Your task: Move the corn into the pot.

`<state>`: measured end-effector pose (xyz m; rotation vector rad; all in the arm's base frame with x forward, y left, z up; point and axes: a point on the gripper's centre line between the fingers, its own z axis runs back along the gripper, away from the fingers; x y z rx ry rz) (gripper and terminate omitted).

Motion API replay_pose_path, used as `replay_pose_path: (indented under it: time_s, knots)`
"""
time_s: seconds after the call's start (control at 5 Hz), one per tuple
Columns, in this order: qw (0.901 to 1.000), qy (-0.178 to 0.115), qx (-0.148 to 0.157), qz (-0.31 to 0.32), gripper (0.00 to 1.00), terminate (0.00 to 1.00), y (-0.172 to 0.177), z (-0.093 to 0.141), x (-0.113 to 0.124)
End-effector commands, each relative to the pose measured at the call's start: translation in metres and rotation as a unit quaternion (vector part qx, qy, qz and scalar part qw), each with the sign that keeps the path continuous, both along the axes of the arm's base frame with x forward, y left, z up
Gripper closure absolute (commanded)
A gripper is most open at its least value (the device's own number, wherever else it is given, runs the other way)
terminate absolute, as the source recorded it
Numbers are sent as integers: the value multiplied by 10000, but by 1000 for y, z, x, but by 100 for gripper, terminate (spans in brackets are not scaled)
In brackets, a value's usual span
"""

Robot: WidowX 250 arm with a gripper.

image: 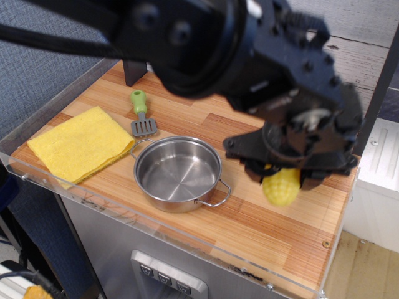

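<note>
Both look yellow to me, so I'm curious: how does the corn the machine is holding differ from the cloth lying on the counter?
The corn is a rounded, knobbly cob; the yellow cloth is flat and smooth. The corn is gripped by the gripper, its upper part hidden; the cloth lies untouched on the counter. The corn is right of the pot, the cloth to its left. The visible corn looks much smaller than the cloth. Both are yellow.
</note>
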<state>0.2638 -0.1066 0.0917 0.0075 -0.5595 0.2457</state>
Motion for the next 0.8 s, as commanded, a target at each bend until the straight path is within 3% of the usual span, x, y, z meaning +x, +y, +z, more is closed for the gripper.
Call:
replay_pose_path:
  time_s: [0.0,0.2,0.4,0.6]
  knots:
    - [9958,-557,402,610,100,0,42,57,-8]
    - [9933,-654,455,842,100,0,59,64,-13]
    - [9918,-560,458,1057,100,0,77,56,-18]
    - [9933,-300,435,1030,100,0,88,34,-24]
